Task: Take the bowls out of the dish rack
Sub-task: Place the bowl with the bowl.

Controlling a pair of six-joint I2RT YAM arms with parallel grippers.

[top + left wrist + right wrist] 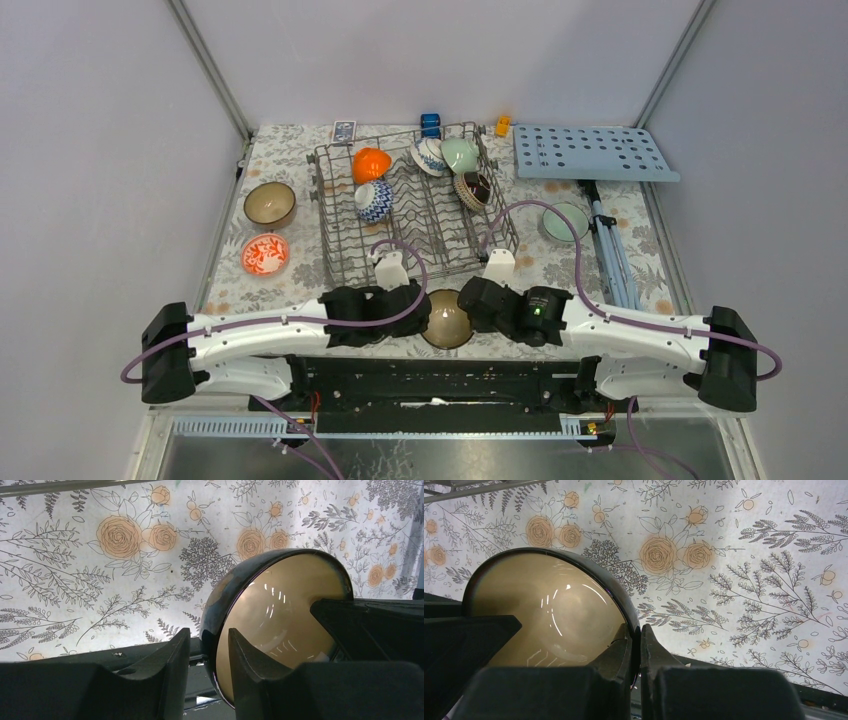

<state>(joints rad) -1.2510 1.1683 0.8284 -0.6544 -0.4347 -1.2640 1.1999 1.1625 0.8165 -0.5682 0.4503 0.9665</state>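
Grey walls close in a table (540,262) covered with a floral cloth. The dish rack (420,215) stands just beyond both hands.

Between the hands, at the table's near edge, is a dark bowl (447,318) with a glossy tan inside. The right hand (635,635) pinches its rim, fingers pressed together with only the thin wall between them. The left hand (210,645) straddles the opposite side of the rim. One finger is inside and one outside, and both stand a little apart from the wall, so we read it as not yet gripping. We cannot tell whether the bowl touches the table.

Five bowls remain in the rack beyond the hands:
- an orange bowl (371,163)
- a blue-and-white bowl (374,201)
- a second patterned bowl (430,155)
- a pale green bowl (460,153)
- a dark striped bowl (473,188)

A brown bowl (269,204) and a red-and-white bowl (265,254) sit on the table, off to the left hand's outer side. A second green bowl (564,221) sits beyond the right hand.

We judge the step to be a handover of the dark bowl from the right hand to the left, with the task under halfway. Next, the left fingers should press firmly on the rim before the right hand lets go. The glaze looks slick, so releasing too soon could drop the bowl.
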